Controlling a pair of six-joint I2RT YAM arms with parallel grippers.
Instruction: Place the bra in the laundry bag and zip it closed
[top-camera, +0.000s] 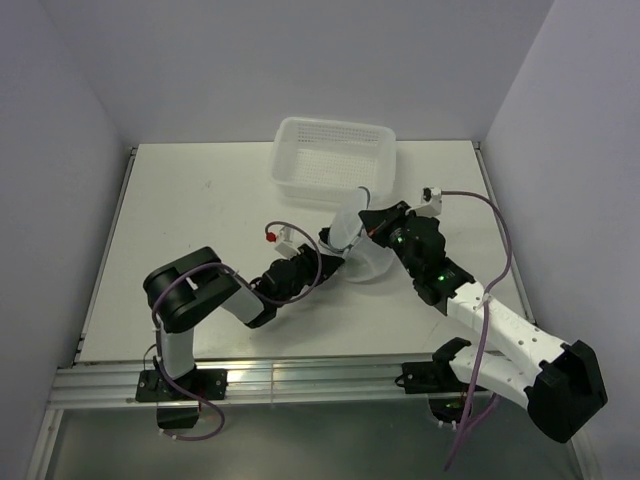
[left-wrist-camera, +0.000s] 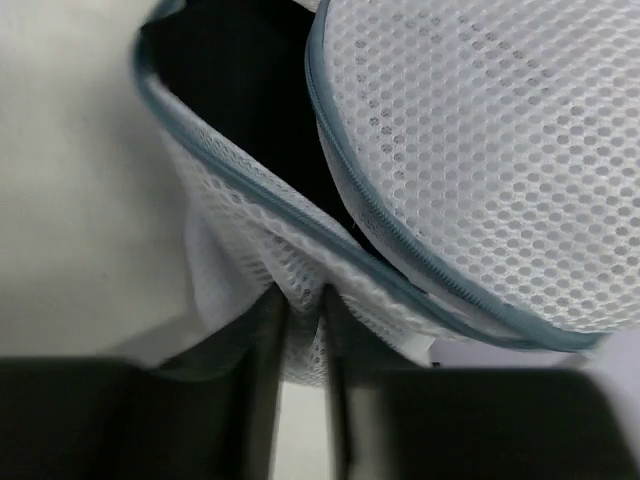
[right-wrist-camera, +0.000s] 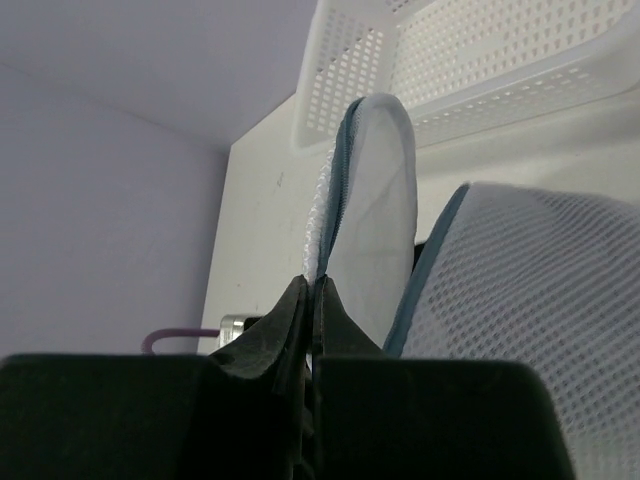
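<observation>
Now | left fingers (left-wrist-camera: 262, 345) reach rightward, clamping laundry bag (left-wrist-camera: 480, 150) mesh | right fingers (right-wrist-camera: 270, 335) pinch its rim

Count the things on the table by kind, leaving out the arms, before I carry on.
laundry bag: 1 (white mesh, unzipped)
bra: 1 (black, inside the bag)
basket: 1 (white, perforated)
Total: 3

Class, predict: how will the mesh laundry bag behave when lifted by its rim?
Probably floppy: the laundry bag puckers where the left gripper pinches it. Likely light: thin open mesh. Its domes seem to hold shape.
</observation>
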